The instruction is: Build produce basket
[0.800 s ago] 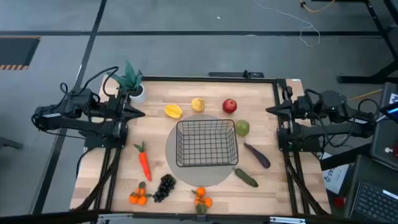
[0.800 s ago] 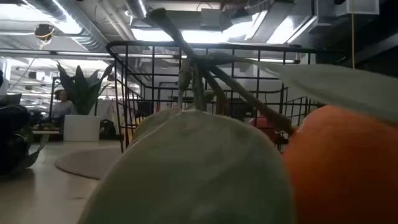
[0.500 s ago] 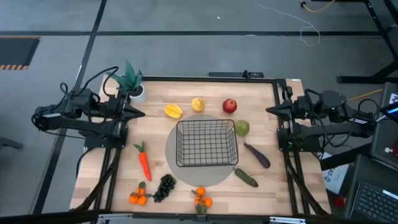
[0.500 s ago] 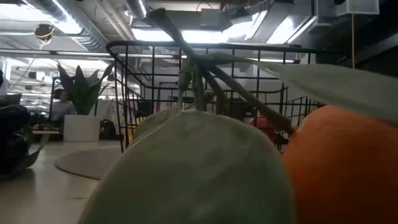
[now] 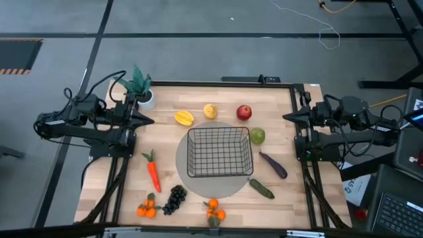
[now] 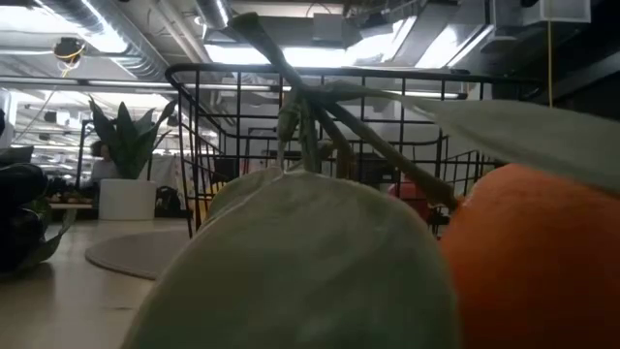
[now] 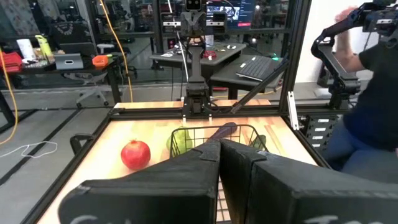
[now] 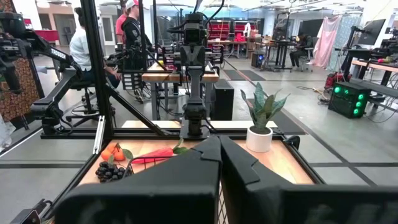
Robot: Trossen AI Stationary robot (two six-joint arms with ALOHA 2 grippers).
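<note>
The black wire basket (image 5: 219, 151) stands on a round grey mat (image 5: 184, 165) at the table's middle, with nothing in it. Around it lie a starfruit (image 5: 184, 118), lemon (image 5: 210, 111), red apple (image 5: 244, 112), green pear (image 5: 257, 136), purple eggplant (image 5: 273, 165), cucumber (image 5: 262, 189), carrot (image 5: 153, 173), black grapes (image 5: 175, 198) and two tangerine bunches (image 5: 147, 209) (image 5: 215, 211). My left gripper (image 5: 149, 120) is shut at the table's left edge, my right gripper (image 5: 287, 117) shut at the right edge; both hold nothing.
A teal plant in a white pot (image 5: 141, 89) stands at the far left corner. In the low view a tangerine bunch with its leaves (image 6: 504, 252) fills the foreground in front of the basket (image 6: 320, 145). A person (image 7: 373, 93) sits beyond the table's right side.
</note>
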